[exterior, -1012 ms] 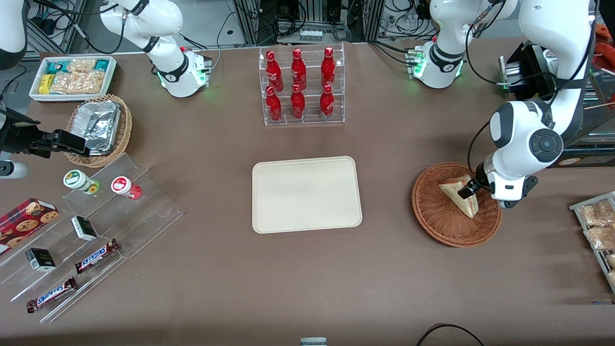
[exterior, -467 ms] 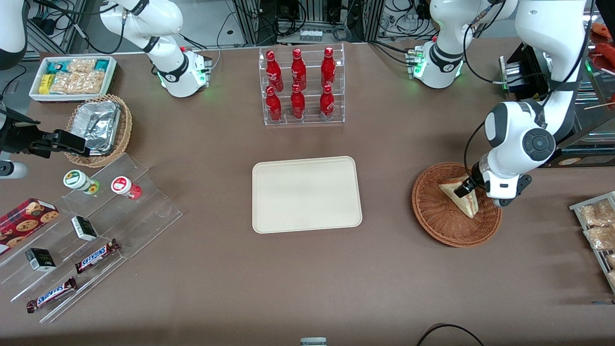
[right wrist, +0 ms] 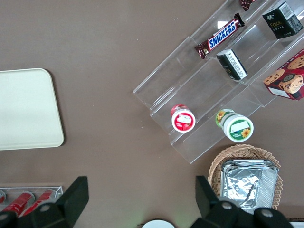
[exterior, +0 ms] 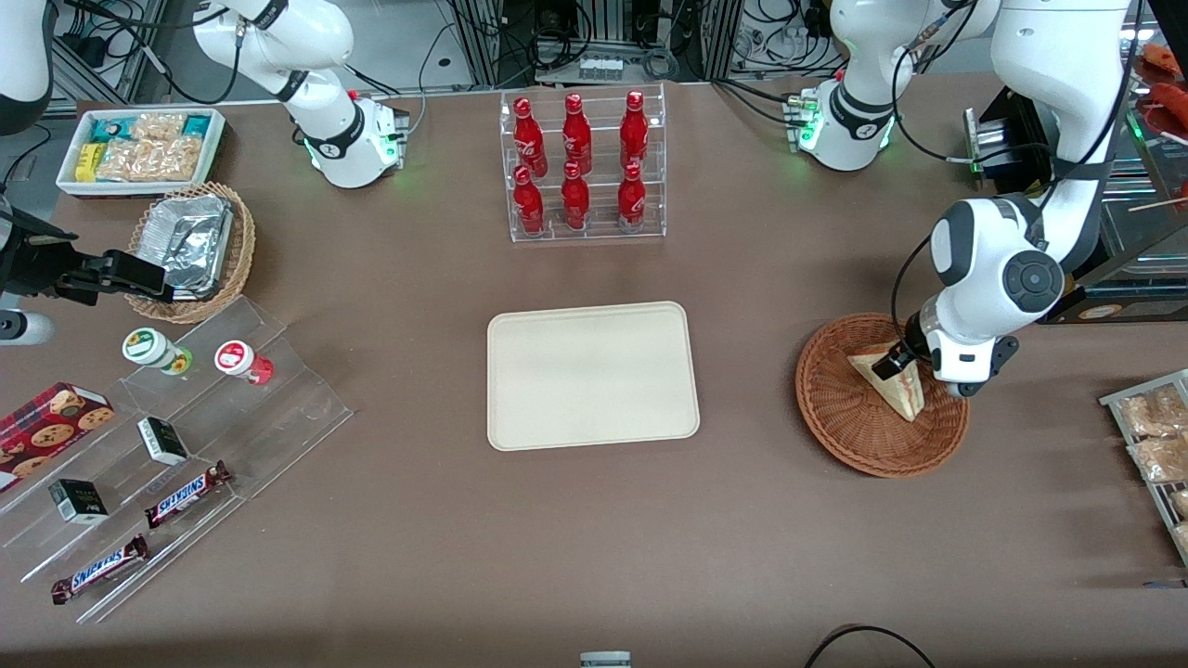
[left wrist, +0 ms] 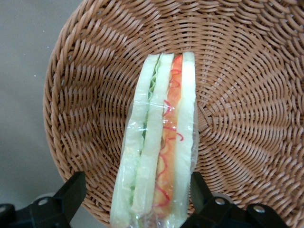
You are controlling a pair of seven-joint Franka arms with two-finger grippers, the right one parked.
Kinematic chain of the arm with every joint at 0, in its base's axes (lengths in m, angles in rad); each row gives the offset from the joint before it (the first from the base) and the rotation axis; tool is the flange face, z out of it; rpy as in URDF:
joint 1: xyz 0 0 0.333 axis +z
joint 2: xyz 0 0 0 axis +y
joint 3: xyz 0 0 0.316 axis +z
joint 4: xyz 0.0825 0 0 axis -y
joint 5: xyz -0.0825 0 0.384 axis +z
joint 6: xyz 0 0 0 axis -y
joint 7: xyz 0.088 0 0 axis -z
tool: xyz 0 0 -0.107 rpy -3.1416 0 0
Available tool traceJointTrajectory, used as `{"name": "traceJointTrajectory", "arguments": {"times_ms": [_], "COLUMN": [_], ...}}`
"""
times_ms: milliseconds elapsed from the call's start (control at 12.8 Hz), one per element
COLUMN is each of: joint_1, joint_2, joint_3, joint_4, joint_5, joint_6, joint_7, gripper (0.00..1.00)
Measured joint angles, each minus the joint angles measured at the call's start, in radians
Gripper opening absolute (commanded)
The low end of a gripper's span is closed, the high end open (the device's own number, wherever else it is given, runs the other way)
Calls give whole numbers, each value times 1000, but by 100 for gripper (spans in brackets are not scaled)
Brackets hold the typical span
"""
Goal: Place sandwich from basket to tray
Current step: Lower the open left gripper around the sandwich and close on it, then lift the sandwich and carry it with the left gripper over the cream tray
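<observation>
The sandwich [exterior: 893,388], a pale bread wedge wrapped in clear film with green and red filling along its edge, lies in the reddish-brown wicker basket [exterior: 840,422] toward the working arm's end of the table. It also shows in the left wrist view [left wrist: 159,142], with the basket's weave [left wrist: 247,109] under it. My left gripper [exterior: 894,364] is low over the basket and open, with the sandwich's wide end between its black fingers [left wrist: 71,192]. One finger is against the wrap and the other stands apart from it. The cream tray [exterior: 594,376] lies at the table's middle, bare.
A clear rack of red bottles [exterior: 580,167] stands farther from the camera than the tray. A wire rack of snack bags [exterior: 1151,436] sits at the working arm's table edge. A tiered acrylic stand [exterior: 176,427], a tan basket with foil [exterior: 190,250] and a white bin [exterior: 139,148] are at the parked arm's end.
The working arm's wrist has shifted slightly toward the tray and away from the camera, and its fingers moved a little along the sandwich. The sandwich has not moved in the basket.
</observation>
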Motion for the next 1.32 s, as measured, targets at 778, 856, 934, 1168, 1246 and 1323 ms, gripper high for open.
{"name": "traceJointTrajectory", "arguments": {"times_ms": [778, 856, 934, 1168, 1246, 1323], "joint_1": [0, 0, -1, -8, -17, -28], "joint_2": [0, -5, -10, -17, -18, -18], "joint_3": [-2, -5, -10, -43, -48, -50], "joint_4": [6, 18, 42, 169, 207, 239], "joint_5": [-1, -1, -1, -1, -1, -1], "joint_6": [-13, -39, -79, -245, -284, -312], "joint_7": [-1, -1, -1, -1, -1, -1], "gripper": [0, 0, 0, 0, 0, 0]}}
